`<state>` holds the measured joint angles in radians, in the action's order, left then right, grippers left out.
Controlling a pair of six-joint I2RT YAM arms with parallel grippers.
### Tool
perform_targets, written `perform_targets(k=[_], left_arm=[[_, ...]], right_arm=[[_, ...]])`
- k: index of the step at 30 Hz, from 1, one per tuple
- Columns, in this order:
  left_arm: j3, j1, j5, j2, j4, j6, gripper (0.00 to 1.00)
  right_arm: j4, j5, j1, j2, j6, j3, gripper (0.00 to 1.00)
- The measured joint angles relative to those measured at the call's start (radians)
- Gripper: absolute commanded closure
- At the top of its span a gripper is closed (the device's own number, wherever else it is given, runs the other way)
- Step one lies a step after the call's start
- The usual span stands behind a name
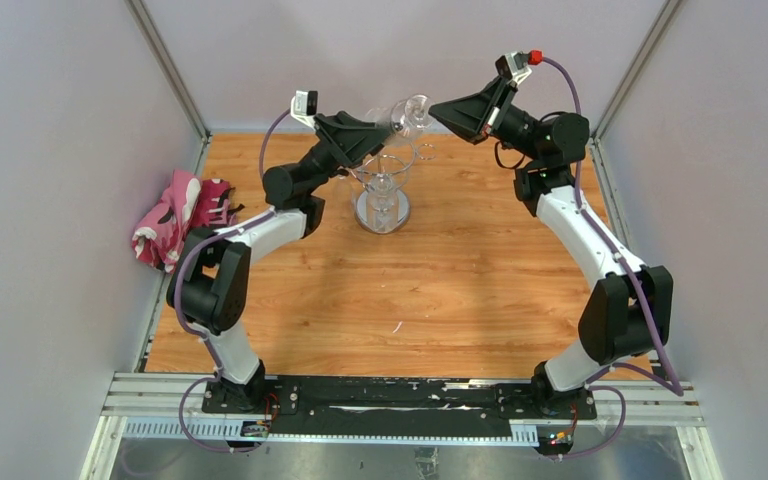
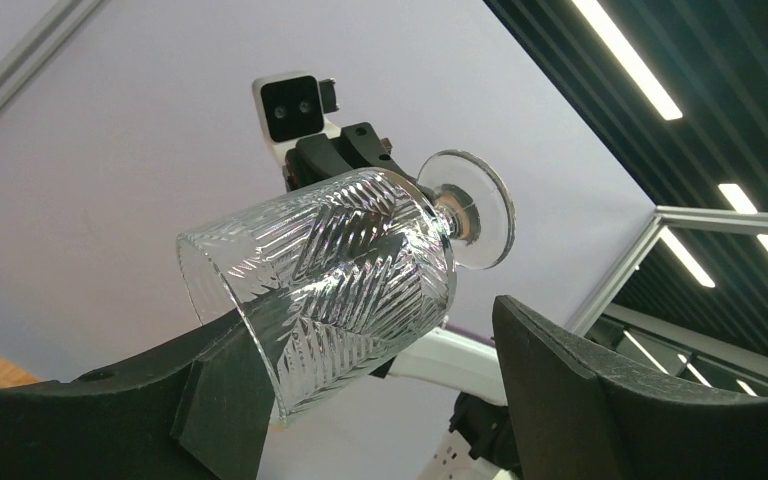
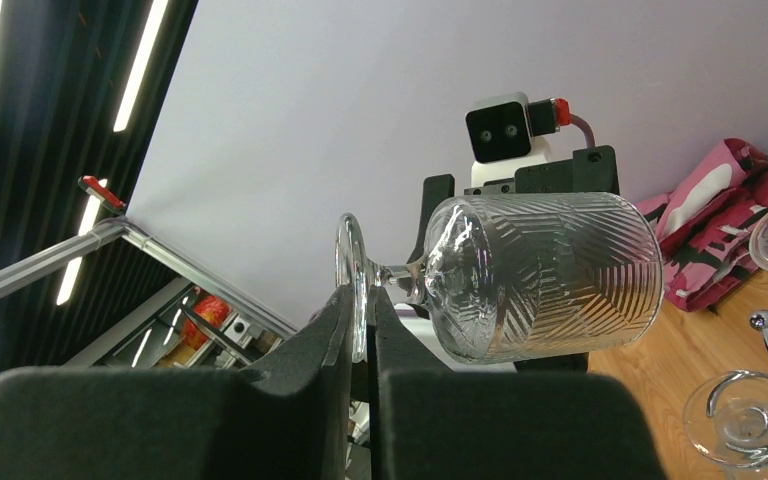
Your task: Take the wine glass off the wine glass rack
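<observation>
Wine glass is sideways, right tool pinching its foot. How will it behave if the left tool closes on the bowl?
Likely fragile: the wine glass has a thin stem, and the right tool grips only the foot's rim, so it may pivot. The round cut-glass bowl looks slippery and could squirt from the open left tool; close gently.

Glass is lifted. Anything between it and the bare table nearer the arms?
Yes: the rack, holding another glass, stands just below the wine glass on its near side. Nothing else shows in that path.
</observation>
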<state>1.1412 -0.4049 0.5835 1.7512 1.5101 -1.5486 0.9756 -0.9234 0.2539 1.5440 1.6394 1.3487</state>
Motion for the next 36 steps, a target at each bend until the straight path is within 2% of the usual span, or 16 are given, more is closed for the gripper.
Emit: perform_targets(k=[3,5,9,13,19,21,22,25,26,27,32,33,34,36], left_arm=[[-0.016,0.002,0.001,-0.012,0.0,0.0,0.33],[-0.027,0.002,0.002,-0.014,-0.001,0.0,0.44],[-0.048,0.005,0.002,-0.021,-0.002,-0.001,0.56],[-0.068,0.018,0.005,-0.061,-0.011,0.006,0.57],[-0.09,0.021,0.008,-0.132,-0.024,0.015,0.53],[-0.095,0.023,0.008,-0.144,-0.024,0.017,0.56],[-0.095,0.024,0.008,-0.146,-0.023,0.016,0.61],[-0.098,0.029,0.011,-0.153,-0.013,0.007,0.91],[-0.098,0.029,0.014,-0.156,0.002,0.0,0.97],[-0.098,0.029,0.017,-0.163,0.002,0.008,1.0],[-0.098,0.032,0.026,-0.166,0.002,-0.005,1.0],[-0.098,0.032,0.026,-0.166,0.002,-0.005,1.0],[-0.098,0.032,0.026,-0.166,0.0,-0.005,1.0],[-0.1,0.032,0.026,-0.177,-0.021,0.004,1.0]], right_arm=[[0.002,0.0,0.0,0.0,-0.001,-0.001,1.0],[0.006,0.0,0.0,0.002,0.0,-0.003,1.0],[0.036,0.006,-0.001,0.017,0.019,-0.015,1.0],[0.056,0.016,-0.002,0.034,0.042,-0.019,1.0],[0.087,0.004,0.035,0.056,0.057,-0.018,1.0],[0.084,-0.003,0.053,0.066,0.058,-0.014,1.0],[0.079,-0.006,0.062,0.072,0.058,-0.011,1.0],[0.082,-0.001,0.067,0.085,0.067,-0.01,1.0],[0.08,0.004,0.066,0.09,0.072,-0.01,1.0],[0.086,0.006,0.066,0.095,0.079,-0.01,1.0],[0.103,0.008,0.067,0.099,0.096,-0.01,1.0],[0.105,0.008,0.067,0.099,0.097,-0.01,0.99],[0.105,0.008,0.067,0.099,0.097,-0.01,0.93],[0.105,0.008,0.067,0.099,0.098,-0.01,0.75]])
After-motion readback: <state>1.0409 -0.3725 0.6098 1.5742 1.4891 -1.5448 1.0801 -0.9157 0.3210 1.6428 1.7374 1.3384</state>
